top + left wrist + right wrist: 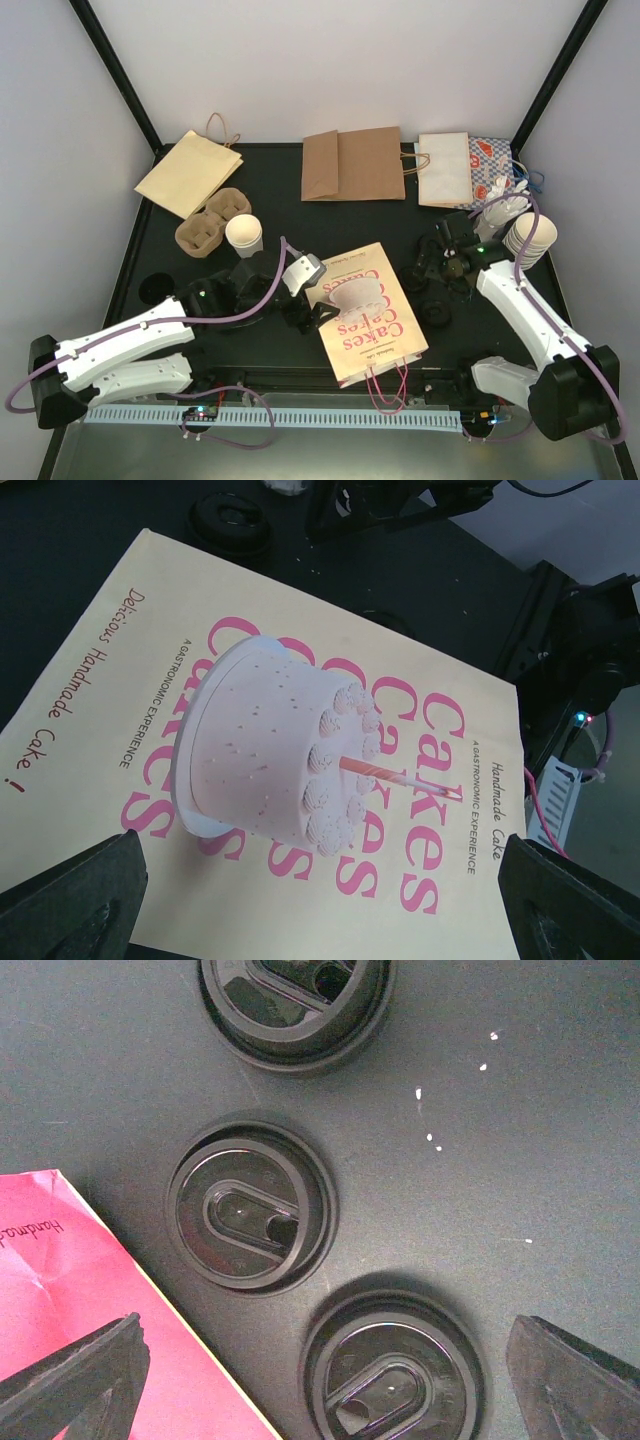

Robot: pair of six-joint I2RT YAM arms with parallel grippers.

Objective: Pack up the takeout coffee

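1. Nearest you, at about 6 o'clock on the black table (290,215), the cake bag (372,318) lies flat, its pink handles pointing at the near edge.
2. Your left gripper (320,905) hangs over the cake picture on that bag. Its fingers are spread wide and nothing sits between them.
3. At the bag's 3 o'clock, black lids (250,1205) lie flat on the table. Your right gripper (320,1390) hangs over them, released and holding nothing.
4. The paper cup (244,235) stands upright, mouth up, at about 10 o'clock from the table's middle. It is outside every bag and well apart from both grippers.
5. At the cup's 9 o'clock, just beside it, lies a cardboard cup carrier (208,222).
6. At 3 o'clock, near the table's right edge, you see a stack of cups (530,238).
7. Farthest from you lie the flat bags: a tan bag (190,172) at 11 o'clock, a brown bag (350,165) at 12, a white bag (444,170) at 1, and a patterned bag (493,162) just beyond it.
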